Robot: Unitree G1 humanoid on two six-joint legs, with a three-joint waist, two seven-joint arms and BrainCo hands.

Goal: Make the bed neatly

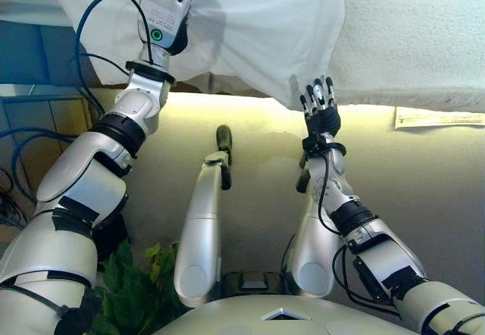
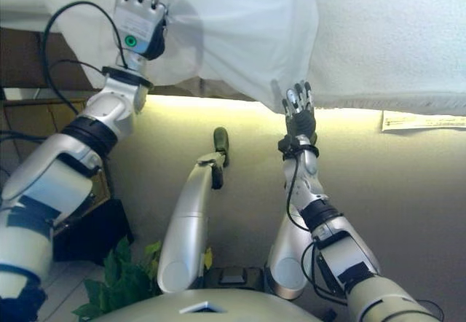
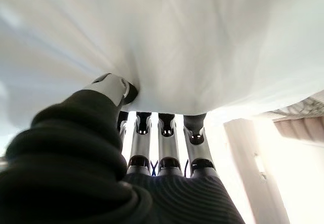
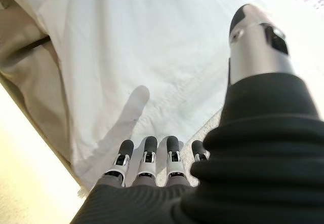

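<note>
Left eye view: the white sheet (image 1: 250, 32) is seen draped across the upper middle of the frame, hanging over the edge of the bed (image 1: 409, 39), whose textured white cover fills the upper right. The left hand (image 1: 163, 13) is raised at upper left with its fingers curled into the cloth. The right hand (image 1: 320, 104) is held at centre right, just under the sheet's lower corner, fingers straight.

Right eye view: the same layout is shown; a paper label (image 2: 422, 122) is seen hanging from the bed edge at right, and green leaves (image 2: 120, 282) are visible at lower left.

Left wrist view: the sheet (image 3: 177, 41) is pinched between the thumb and the curled fingers (image 3: 164, 127), with folds radiating from the grip. A clenched grasp on cloth is confirmed.

Right wrist view: the fingers (image 4: 147, 155) are extended and relaxed, nothing is gripped; the sheet (image 4: 152, 57) lies just past the fingertips, its hem in reach.

The risk, as judged from here: with only one corner held, a pull by the left hand alone could drag the sheet askew or bunch it. If the right hand closes short of the hem, the corner could be missed and left hanging.
</note>
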